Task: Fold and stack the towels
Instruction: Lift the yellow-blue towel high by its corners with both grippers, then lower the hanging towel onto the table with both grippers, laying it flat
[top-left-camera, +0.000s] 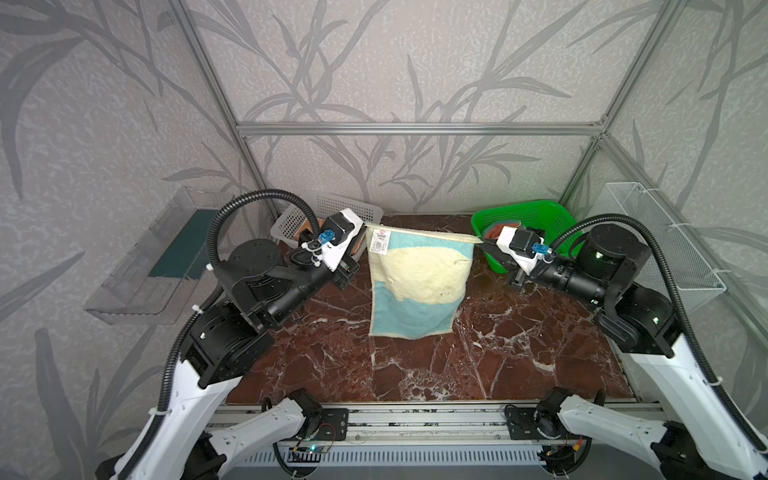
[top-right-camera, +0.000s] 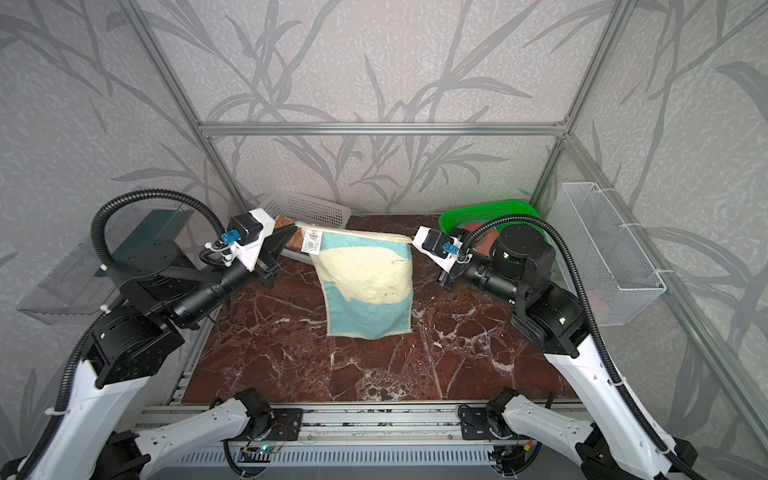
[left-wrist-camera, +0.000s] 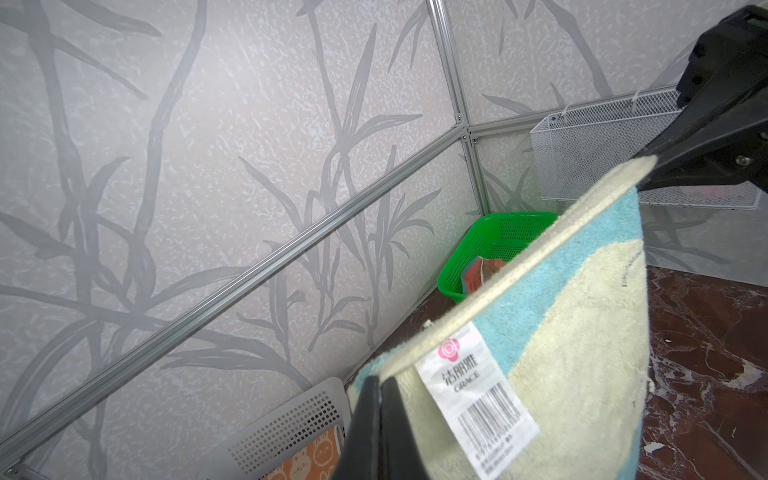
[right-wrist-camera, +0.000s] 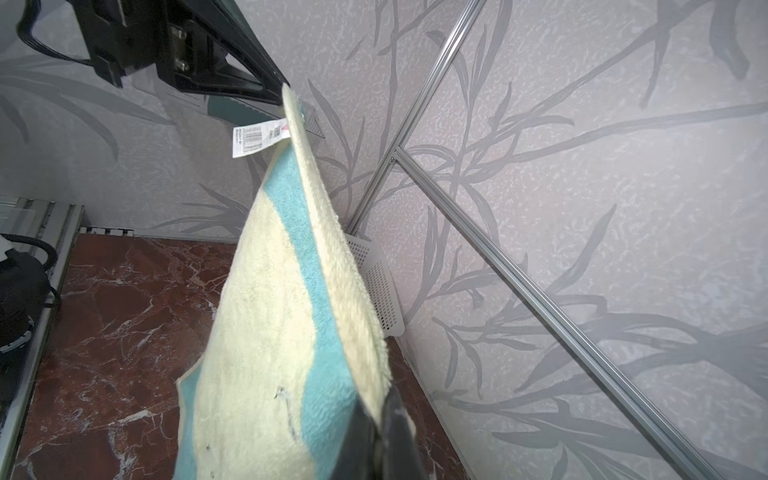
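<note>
Right now, in both top views, I have the yellow towel (top-left-camera: 419, 282) hanging as a flat sheet over the middle of the bench (top-left-camera: 519, 353). Its top edge is pulled taut between the left end effector (top-left-camera: 365, 229) and the right end effector (top-left-camera: 478, 241), each clamped on one upper corner. I judge that this spread keeps the cloth square and uncreased for laying down and folding. Whether the lower edge touches the bench I cannot tell. From the left wrist, the closed jaws pinch the corner beside the label (left-wrist-camera: 478, 399). Beyond it, the pink towel (left-wrist-camera: 478, 274) lies in the green basket (left-wrist-camera: 459, 266) and the orange towel (left-wrist-camera: 303, 461) in the grey basket (left-wrist-camera: 291, 424), both out of the working area. From the right wrist, the jaws are shut on the opposite corner, and the hem runs straight up to the other end effector, so tension looks even.
</note>
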